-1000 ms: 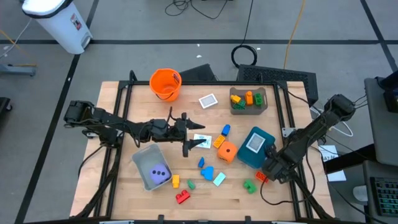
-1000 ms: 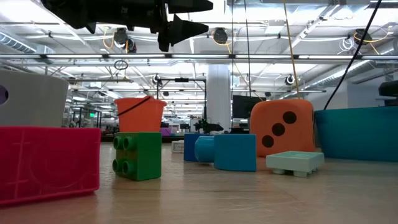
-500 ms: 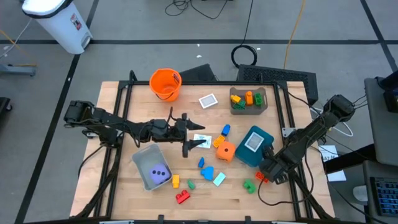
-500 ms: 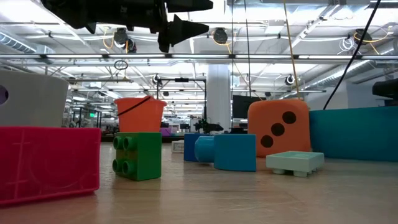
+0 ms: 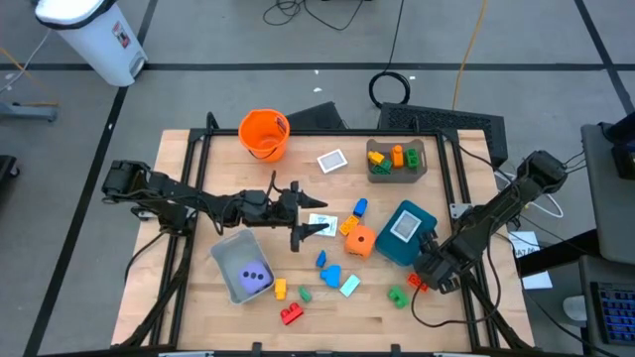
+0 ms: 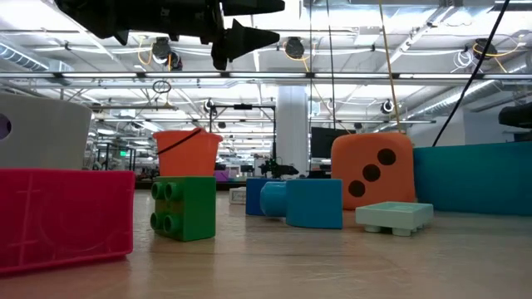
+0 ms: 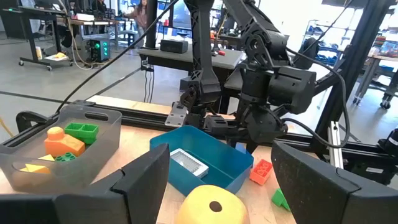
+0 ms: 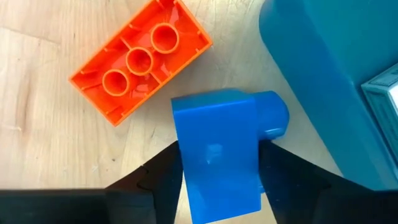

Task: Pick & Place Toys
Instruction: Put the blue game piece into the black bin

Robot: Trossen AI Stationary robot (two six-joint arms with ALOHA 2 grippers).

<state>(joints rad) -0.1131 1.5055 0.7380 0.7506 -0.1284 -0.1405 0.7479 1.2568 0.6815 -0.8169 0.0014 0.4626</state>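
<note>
My right gripper (image 5: 434,270) points down at the table's near right, beside the teal bin (image 8: 336,74), shut on a blue block (image 8: 217,149) with a rounded knob at one end. An orange brick (image 8: 140,59) lies studs-down on the wood next to it. My left gripper (image 5: 322,226) hangs high over the table's middle, level and open, holding nothing. The orange dotted die (image 5: 362,241) sits on the table below and ahead of it and shows between the fingers in the left wrist view as a die (image 7: 208,205). My right gripper pinches the blue block's two opposite flat sides (image 8: 183,168) between its two fingers (image 8: 155,180), at the end away from the rounded knob (image 8: 273,118). The fingers come from above, pointing down. The block lies flat, close beside the teal bin's wall.
An orange bucket (image 5: 264,132) stands at the far left, a grey bin (image 5: 397,159) with blocks at the far right, and a grey bin (image 5: 243,270) with a purple die at the near left. Loose blocks (image 5: 332,273) and a green block (image 5: 399,296) dot the near middle.
</note>
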